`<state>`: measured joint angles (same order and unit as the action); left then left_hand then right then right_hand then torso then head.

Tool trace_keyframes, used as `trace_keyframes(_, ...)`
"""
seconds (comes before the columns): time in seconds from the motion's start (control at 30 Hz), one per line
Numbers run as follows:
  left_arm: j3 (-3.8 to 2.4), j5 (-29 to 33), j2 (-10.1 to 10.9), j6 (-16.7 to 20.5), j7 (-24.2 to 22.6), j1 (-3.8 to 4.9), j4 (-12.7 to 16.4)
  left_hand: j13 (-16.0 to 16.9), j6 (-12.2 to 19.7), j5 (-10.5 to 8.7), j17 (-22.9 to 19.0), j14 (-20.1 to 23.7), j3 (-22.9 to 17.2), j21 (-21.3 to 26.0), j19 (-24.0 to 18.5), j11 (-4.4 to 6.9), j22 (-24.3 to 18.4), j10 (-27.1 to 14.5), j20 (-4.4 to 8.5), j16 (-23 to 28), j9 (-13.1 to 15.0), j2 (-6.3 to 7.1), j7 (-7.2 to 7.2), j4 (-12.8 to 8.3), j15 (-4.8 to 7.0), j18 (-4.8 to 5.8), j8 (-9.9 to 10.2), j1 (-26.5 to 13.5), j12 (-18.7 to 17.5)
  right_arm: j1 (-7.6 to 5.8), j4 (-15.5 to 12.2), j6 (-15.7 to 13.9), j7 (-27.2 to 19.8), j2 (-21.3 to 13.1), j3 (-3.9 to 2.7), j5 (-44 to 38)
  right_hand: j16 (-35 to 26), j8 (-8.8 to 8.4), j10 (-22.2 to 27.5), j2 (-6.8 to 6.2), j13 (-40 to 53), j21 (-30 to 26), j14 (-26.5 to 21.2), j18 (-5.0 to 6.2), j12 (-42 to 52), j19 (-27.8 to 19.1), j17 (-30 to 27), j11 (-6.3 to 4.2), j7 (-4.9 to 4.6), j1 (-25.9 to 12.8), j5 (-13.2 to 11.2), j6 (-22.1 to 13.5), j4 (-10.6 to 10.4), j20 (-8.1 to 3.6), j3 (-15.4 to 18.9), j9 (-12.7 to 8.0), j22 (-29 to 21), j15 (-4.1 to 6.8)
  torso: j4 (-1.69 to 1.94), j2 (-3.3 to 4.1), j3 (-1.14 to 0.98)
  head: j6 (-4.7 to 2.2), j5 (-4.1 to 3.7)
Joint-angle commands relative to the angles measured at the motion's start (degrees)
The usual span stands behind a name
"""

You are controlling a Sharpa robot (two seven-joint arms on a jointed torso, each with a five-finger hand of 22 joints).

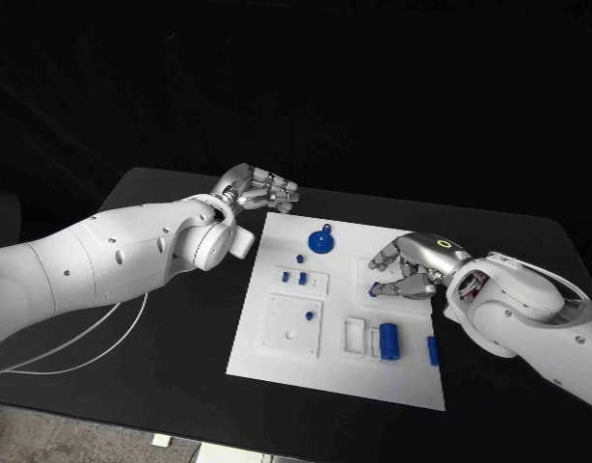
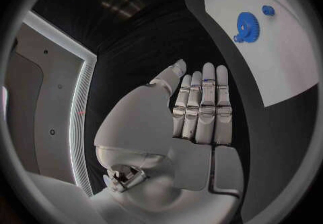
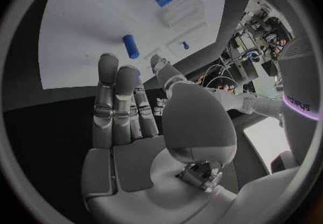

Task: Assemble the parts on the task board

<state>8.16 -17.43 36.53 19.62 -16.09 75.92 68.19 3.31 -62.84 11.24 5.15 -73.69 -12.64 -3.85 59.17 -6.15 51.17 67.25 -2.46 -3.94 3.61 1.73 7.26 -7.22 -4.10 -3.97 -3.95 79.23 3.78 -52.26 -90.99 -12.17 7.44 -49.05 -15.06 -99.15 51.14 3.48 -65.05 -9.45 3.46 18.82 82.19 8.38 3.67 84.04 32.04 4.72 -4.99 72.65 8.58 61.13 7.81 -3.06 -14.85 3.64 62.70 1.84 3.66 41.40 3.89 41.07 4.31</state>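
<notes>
The black table [image 1: 171,318] carries the white task board [image 1: 345,376], and both arms reach in over it. The left hand [image 1: 257,185] hangs off the board's far-left corner, its fingers [image 2: 202,108] straight and pressed side by side with nothing in them. The right hand [image 1: 410,265] sits over the board's right part with fingers curled down; a small blue part [image 1: 375,287] shows just at their tips, though I cannot tell whether it is pinched or only touched. The blue gear [image 1: 321,239] lies beyond the fingertips, toward the left hand; the blue cylinder [image 1: 390,340] and a thin blue pin [image 1: 434,351] lie at the board's near right. To do this step well, I judge the right fingers should close squarely on that 1 small part before lifting. The fingertips themselves are not hidden beneath the knuckles.
</notes>
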Motion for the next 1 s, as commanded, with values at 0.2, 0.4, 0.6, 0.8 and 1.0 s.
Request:
trace_keyframes(0.2,-0.04,0.6,0.0,-0.5,-1.2,0.07,0.1,0.0,0.0,-0.21,-0.1,0.4,0.2,-0.1,0.1,0.0,-0.1,-0.2,-0.4,0.2,0.1,-0.2,0.17,0.2,0.01,-0.42,0.2,0.5,-0.3,0.0,0.9,5.9,1.7,1.0,-0.06,-3.7,0.3,0.09,1.7,-0.59,-0.1,0.6,0.1,0.73,-0.2,2.2,-0.3,0.31,0.11,2.2,-1.8,-0.6,-2.5,0.71,2.1,-0.1,-1.7,-0.67,0.12,0.03,0.01,-0.03,-0.64)
trace_keyframes(0.4,-0.04,0.6,0.0,-0.5,-1.1,0.07,0.1,0.0,0.0,-0.21,-0.1,0.4,0.2,-0.1,0.1,0.0,-0.1,-0.2,-0.4,0.2,0.1,-0.2,0.17,0.2,0.01,-0.42,0.2,0.5,-0.3,0.04,1.4,6.7,1.8,1.7,0.03,-4.1,0.3,0.07,0.5,-0.1,-0.1,1.0,0.1,0.49,-0.2,2.2,-0.4,0.04,0.05,2.2,-2.5,-0.3,-1.8,0.61,0.4,-0.1,-2.2,-0.58,0.11,0.05,0.02,0.19,-0.6)
trace_keyframes(0.6,-0.04,0.6,0.0,-0.6,-1.0,0.07,0.1,0.0,0.0,-0.21,-0.1,0.4,0.2,-0.1,0.1,0.0,-0.1,-0.2,-0.4,0.2,0.1,-0.2,0.17,0.2,0.01,-0.42,0.2,0.5,-0.3,0.09,1.9,6.6,3.1,2.4,0.21,-5.2,0.5,0.18,-3.2,1.76,-0.1,1.5,0.1,0.05,-0.3,2.1,-0.3,-0.87,-0.57,2.3,-5.8,1.8,0.1,0.11,-9.8,0.0,-2.2,-0.08,0.14,0.02,0.02,0.25,-0.74)
trace_keyframes(0.8,-0.04,0.6,0.0,-0.9,-0.9,0.07,0.1,0.0,0.0,-0.24,-0.1,0.4,0.2,-0.1,0.1,-0.02,-0.2,-0.3,-0.42,0.2,0.1,-0.26,0.18,0.3,0.0,-0.46,0.2,0.4,-0.3,0.12,2.3,6.7,4.9,2.7,0.35,-6.4,0.6,0.16,-4.8,0.28,-0.1,2.0,0.0,-0.46,-0.3,2.0,0.0,-1.18,-0.78,-0.5,-5.8,4.2,1.3,-0.28,-19.9,0.0,-1.8,0.13,0.1,0.01,0.06,0.4,-0.75)
trace_keyframes(1.0,-0.04,0.6,0.0,-1.0,-0.7,0.07,0.1,0.0,0.0,-0.24,-0.1,0.4,0.2,-0.1,0.1,-0.02,-0.2,-0.3,-0.42,0.2,0.1,-0.26,0.18,0.3,0.0,-0.46,0.2,0.4,-0.3,0.16,2.7,6.9,5.4,3.2,0.69,-6.8,0.6,0.15,-5.7,0.08,-0.1,2.2,0.1,-0.71,-0.3,1.9,0.2,-1.43,-0.7,-1.4,-5.8,5.3,1.8,-0.45,-22.0,0.0,-1.4,0.27,0.1,0.01,0.03,0.4,-0.82)
